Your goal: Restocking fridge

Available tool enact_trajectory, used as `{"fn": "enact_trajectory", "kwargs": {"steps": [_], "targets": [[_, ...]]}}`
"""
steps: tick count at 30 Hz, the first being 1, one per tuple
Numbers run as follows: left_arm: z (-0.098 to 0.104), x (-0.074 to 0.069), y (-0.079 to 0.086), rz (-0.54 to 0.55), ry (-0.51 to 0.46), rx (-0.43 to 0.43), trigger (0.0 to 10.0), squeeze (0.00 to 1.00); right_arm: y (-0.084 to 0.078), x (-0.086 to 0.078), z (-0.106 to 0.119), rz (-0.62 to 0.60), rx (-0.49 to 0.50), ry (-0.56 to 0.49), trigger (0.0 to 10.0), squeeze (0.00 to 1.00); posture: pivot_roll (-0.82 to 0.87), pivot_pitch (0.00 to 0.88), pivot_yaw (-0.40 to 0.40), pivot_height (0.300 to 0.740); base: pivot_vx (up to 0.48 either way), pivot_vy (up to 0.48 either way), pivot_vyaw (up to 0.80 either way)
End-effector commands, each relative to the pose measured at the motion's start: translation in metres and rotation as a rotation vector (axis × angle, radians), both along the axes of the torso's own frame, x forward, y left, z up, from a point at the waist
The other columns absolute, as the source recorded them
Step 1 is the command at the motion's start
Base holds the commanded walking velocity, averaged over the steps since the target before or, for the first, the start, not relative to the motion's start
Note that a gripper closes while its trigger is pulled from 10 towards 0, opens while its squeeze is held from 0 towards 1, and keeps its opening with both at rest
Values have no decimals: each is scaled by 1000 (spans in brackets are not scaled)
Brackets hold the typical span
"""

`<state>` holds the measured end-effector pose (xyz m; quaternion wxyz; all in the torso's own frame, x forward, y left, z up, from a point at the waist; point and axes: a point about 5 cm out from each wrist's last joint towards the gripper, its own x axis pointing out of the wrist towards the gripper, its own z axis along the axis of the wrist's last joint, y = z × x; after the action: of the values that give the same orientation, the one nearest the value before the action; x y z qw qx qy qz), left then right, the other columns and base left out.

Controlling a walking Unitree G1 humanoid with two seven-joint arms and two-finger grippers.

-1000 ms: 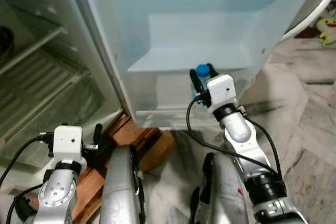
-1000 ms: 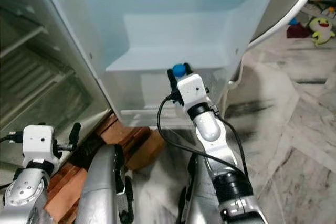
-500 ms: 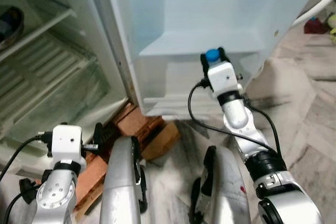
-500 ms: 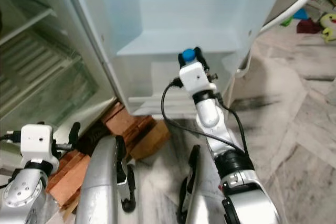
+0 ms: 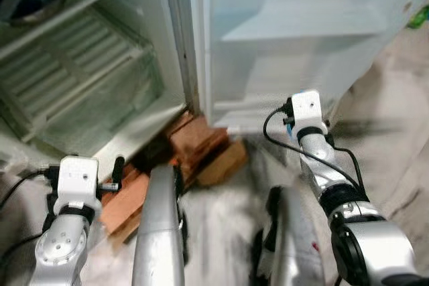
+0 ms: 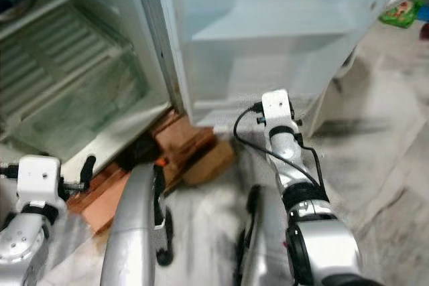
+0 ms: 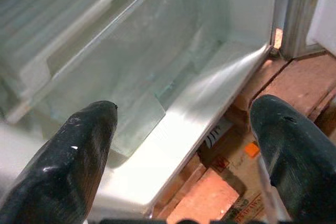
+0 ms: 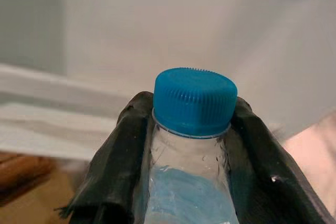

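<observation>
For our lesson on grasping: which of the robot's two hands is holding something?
The right hand: its black fingers clamp a clear plastic bottle with a blue cap. The left hand is open, with nothing between its fingers.

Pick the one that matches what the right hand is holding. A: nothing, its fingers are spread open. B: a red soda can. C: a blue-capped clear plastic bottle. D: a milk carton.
C: in the right wrist view the right hand has both black fingers pressed against the neck of a clear bottle with a blue cap, in front of the pale fridge door.
</observation>
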<state>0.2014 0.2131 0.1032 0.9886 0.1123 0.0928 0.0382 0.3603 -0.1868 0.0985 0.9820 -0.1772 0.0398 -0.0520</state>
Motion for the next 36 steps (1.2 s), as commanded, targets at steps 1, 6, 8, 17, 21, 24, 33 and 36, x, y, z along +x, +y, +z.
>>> {"fn": "enact_trajectory", "kwargs": {"steps": [1,6,8,17,21,24,33,36], "targets": [[-2,-2,-2,-12,18,1,10000,0,-8,8,20,-31,24,-74,10000,0,223,270,39,542,0,0,0],[-2,0,-1,-14,19,3,10000,0,-6,11,28,-6,35,-127,10000,0,218,265,41,542,0,0,0],[0,3,-2,-14,4,-3,10000,0,-3,11,35,23,38,-178,10000,0,217,261,39,542,0,0,0],[10,9,-3,16,-65,-10,10000,0,34,-11,74,294,12,-461,10000,0,199,229,22,542,0,0,0],[8,15,-4,24,-72,-16,10000,0,47,-31,84,404,-53,-547,10000,0,165,206,14,542,0,0,0],[7,19,-7,26,-80,-22,10000,0,52,-38,91,449,-111,-604,10000,0,150,202,16,542,0,0,0],[10,26,-12,27,-118,-20,10000,0,56,-33,97,463,-296,-680,10000,0,152,209,25,542,0,0,0],[10,27,-10,32,-123,-13,10000,0,62,-29,102,492,-338,-710,10000,0,154,211,24,542,0,0,0]]}}
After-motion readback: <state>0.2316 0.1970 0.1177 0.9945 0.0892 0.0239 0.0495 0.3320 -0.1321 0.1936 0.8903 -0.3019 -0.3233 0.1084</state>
